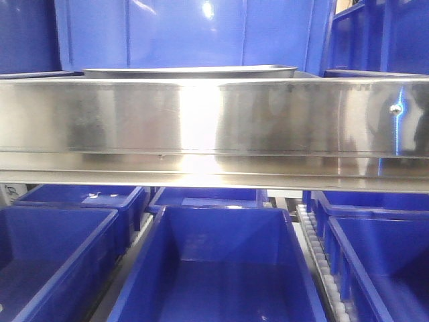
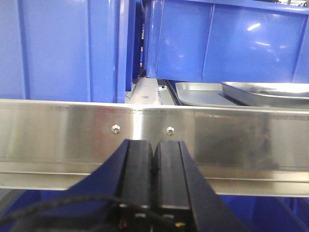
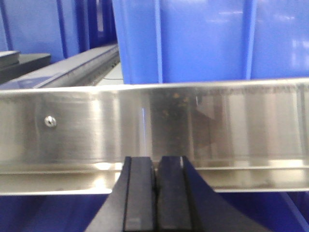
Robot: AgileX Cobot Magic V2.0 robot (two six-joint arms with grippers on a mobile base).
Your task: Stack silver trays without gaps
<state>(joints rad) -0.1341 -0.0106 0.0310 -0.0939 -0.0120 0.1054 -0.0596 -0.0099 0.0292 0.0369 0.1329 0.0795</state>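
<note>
Mostly blue bins (image 1: 221, 268) in the front view: a row on the lower level, open and facing up, plus taller ones (image 1: 188, 33) standing at the back of the upper shelf.

Next in size, the brushed-steel shelf rail (image 1: 214, 124) running full width along the shelf's front edge. One screw (image 1: 396, 109) near its right end in the front view, two screws (image 2: 116, 129) side by side just above the left tool in the left wrist view, one (image 3: 49, 122) toward the left in the right wrist view.

Then the silver trays: only a rim (image 1: 191, 70) peeking over the rail, roughly mid-shelf, in the front view. Clearer from the left wrist view: two of them on the shelf behind the rail, toward its right side, in front of a tall bin. Lower tray (image 2: 203, 94) flat on the shelf; upper tray (image 2: 265, 91) overlapping it, offset to the right and sitting a bit higher. Not nested flush. Far right ends cut off by the frame.

Roller track (image 1: 318, 258) between the centre and right lower bins.

Left tool (image 2: 153, 147): black fingers (image 2: 139, 169) pressed together, nothing gripped, in front of the rail and below the two screws.

Right tool (image 3: 155, 166): fingers (image 3: 171, 193) likewise closed with nothing between, in front of the rail's lower lip.
</note>
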